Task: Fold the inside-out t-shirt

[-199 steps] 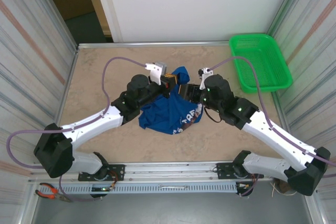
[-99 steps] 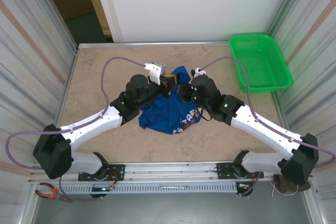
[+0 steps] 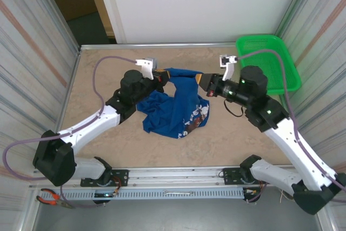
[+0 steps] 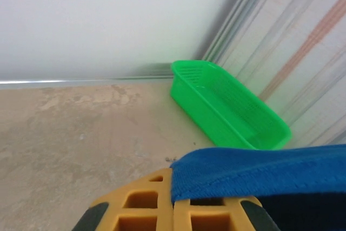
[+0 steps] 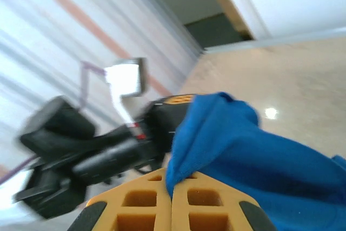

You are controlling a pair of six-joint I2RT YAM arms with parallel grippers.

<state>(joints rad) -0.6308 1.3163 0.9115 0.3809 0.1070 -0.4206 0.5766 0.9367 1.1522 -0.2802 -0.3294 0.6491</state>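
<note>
While the left arm reaches in from the lower left of the top view, the left gripper (image 3: 161, 77) sits just left of frame centre, clenched on the upper left edge of the inside-out t-shirt (image 3: 175, 109). In the left wrist view, the blue hem is pinched between the yellow fingers (image 4: 148, 212), with fabric running off to the right. The shirt's top edge is stretched between both grippers. The rest is bunched on the table (image 3: 102, 68) at frame centre, with the white-and-reddish print showing at the lower right of the bundle. Right of centre, the right gripper (image 3: 203, 81) is clamped on the shirt's upper right edge. The right wrist view shows a blue fold squeezed between its yellow pads. A green basket (image 3: 270, 66) sits at the upper right corner of the table, apart from the shirt.
</note>
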